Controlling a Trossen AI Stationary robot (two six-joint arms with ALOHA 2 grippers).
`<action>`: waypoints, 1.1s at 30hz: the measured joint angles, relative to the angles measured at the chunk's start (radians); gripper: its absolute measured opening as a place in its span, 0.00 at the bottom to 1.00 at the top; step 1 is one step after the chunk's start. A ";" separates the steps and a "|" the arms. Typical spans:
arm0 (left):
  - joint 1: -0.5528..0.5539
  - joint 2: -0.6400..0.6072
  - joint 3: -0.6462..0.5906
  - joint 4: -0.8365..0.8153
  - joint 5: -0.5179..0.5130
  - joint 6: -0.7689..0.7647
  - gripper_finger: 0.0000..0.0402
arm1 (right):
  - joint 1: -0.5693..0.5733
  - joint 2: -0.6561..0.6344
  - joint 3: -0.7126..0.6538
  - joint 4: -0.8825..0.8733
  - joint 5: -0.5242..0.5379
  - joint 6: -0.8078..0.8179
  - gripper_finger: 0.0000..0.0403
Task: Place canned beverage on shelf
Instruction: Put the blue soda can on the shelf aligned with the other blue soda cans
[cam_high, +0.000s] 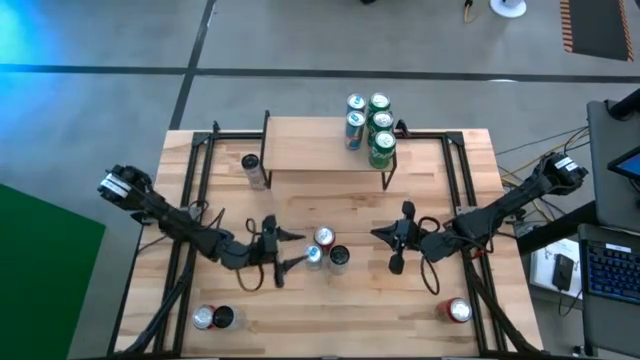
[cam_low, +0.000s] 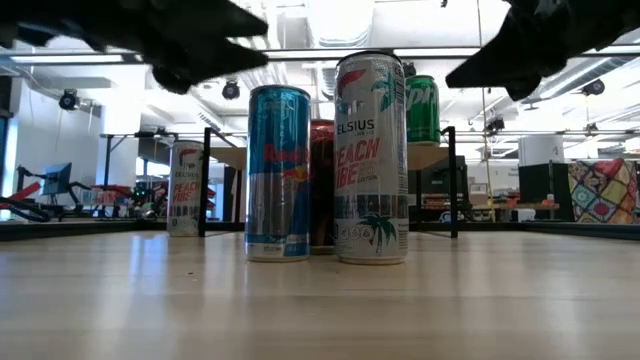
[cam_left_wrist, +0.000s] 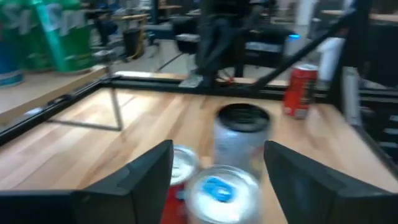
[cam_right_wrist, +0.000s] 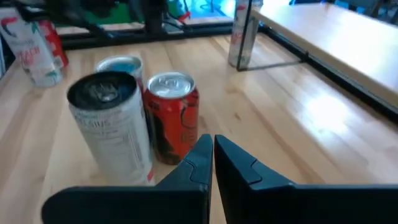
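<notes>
Seen from overhead, my left gripper (cam_high: 292, 249) sits left of centre on the table (cam_high: 330, 315), its fingers spread apart and holding nothing, just left of a tight cluster of three cans at mid-frame. That cluster is a blue can (cam_high: 314, 256), a red can (cam_high: 324, 238) and a black-topped white can (cam_high: 339, 257), standing upright and close against one another. My right gripper (cam_high: 397, 249) hangs right of centre, its fingers pressed together and empty, pointing toward the same cluster from the other side.

The shelf (cam_high: 325, 146) lies across the upper middle of the overhead frame, a light-wood board on thin black legs. Five cans (cam_high: 369, 128), three green and two blue, are bunched at its right end. One more silver can (cam_high: 254, 169) stands on the table just off the shelf's left end.

A pair of cans (cam_high: 213, 318) sits in the lower left corner of the table, and a lone red can (cam_high: 457, 311) in the lower right.
</notes>
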 joint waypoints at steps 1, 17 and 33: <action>-0.014 -0.002 0.003 -0.001 0.000 0.013 0.61 | 0.000 0.001 -0.001 -0.003 0.001 0.017 0.02; -0.015 0.237 0.050 0.232 0.108 0.072 0.63 | 0.003 0.014 0.003 -0.003 0.079 0.130 0.02; 0.035 0.232 0.051 0.171 0.063 -0.006 0.86 | 0.005 0.014 0.003 -0.030 0.079 0.130 0.02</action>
